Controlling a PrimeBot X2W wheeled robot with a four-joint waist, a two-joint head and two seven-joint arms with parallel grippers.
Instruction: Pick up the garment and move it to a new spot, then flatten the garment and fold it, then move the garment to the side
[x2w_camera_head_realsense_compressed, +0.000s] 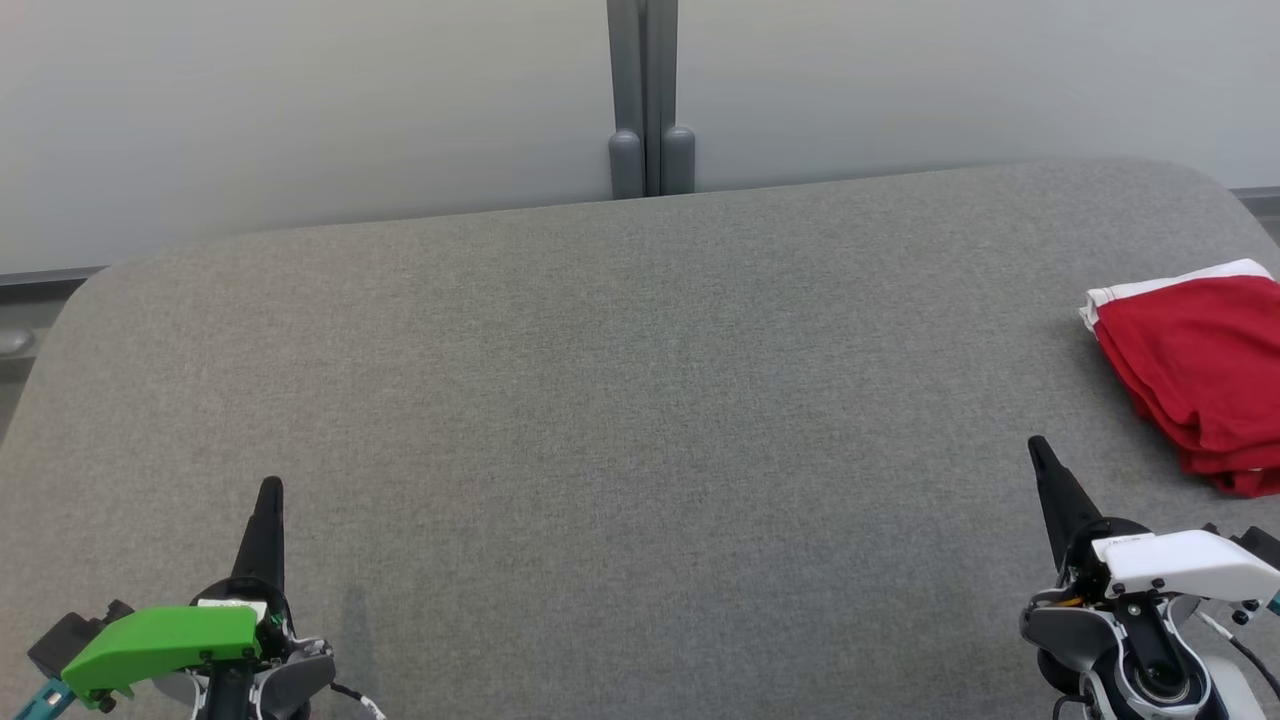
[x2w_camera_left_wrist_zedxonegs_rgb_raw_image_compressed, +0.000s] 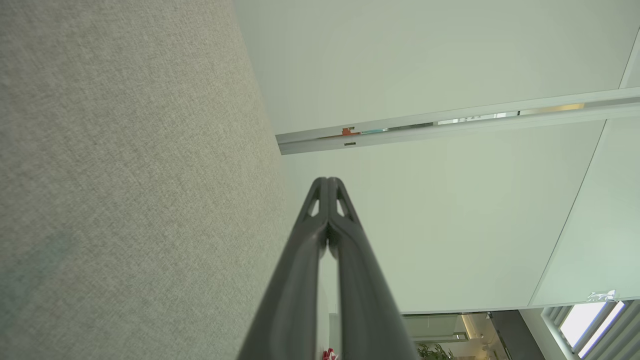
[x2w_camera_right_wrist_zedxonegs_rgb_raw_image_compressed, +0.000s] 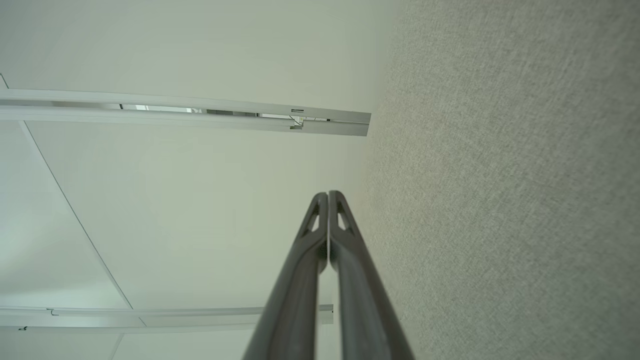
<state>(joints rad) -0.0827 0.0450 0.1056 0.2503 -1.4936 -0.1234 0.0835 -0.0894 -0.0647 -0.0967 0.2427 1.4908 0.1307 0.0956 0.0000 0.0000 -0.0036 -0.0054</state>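
The left fingers (x2w_camera_head_realsense_compressed: 266, 535) are pressed fully together with nothing between them, above the near left part of the grey bench (x2w_camera_head_realsense_compressed: 600, 380). The right fingers (x2w_camera_head_realsense_compressed: 1058, 495) are likewise closed tight and empty, above the near right part. A green cover (x2w_camera_head_realsense_compressed: 160, 640) sits on the left wrist and a white cover (x2w_camera_head_realsense_compressed: 1185, 562) on the right. The red garment (x2w_camera_head_realsense_compressed: 1200, 370), folded with a white band along its far edge, lies at the bench's right edge, near the right fingers but apart from them. A grey post (x2w_camera_head_realsense_compressed: 645, 100) stands against the pale wall behind.
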